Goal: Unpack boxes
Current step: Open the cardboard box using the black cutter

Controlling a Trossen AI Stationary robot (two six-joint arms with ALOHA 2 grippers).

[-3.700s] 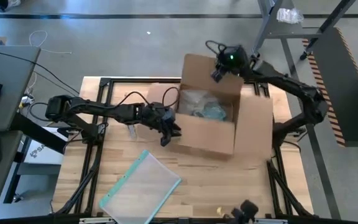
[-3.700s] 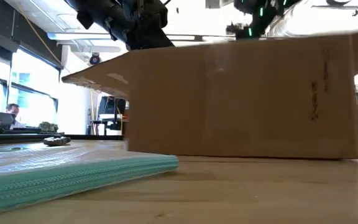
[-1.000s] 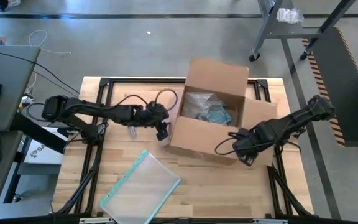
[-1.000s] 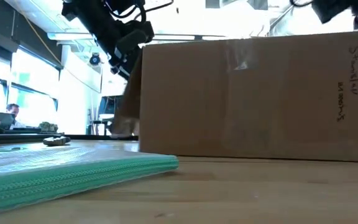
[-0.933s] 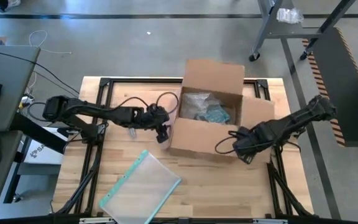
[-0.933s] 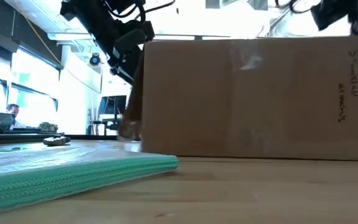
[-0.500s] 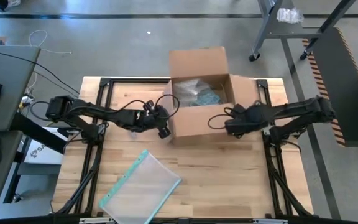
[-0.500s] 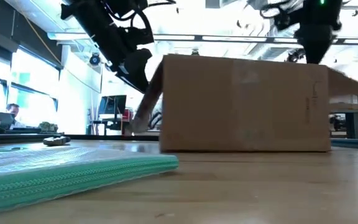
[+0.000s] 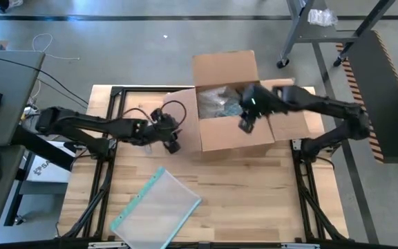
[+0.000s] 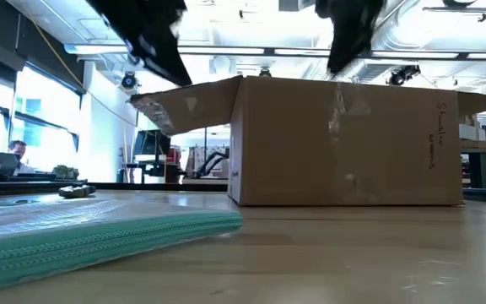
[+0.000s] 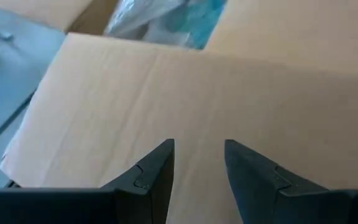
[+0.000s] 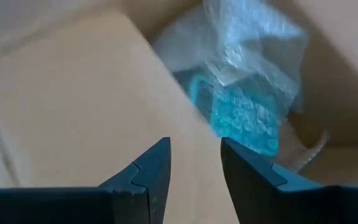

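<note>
Reach in for the wrap

The box sits open at the tabletop's far edge. The right claw hovers over it, jaws part-open, empty; best move back over the opening, then drop onto the bubble wrap. The left claw, part-open, empty, moves over the left flap

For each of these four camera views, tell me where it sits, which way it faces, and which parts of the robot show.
High view: above the table, facing straight down; both arms, cardboard box, clear pouch.
Low view: at tabletop height, facing across into the room; arms enter from above.
Left wrist view: on the left arm, facing a box flap; its fingers parted.
Right wrist view: on the right arm, facing into the box at bubble wrap; its fingers parted.
All four views show the box.
</note>
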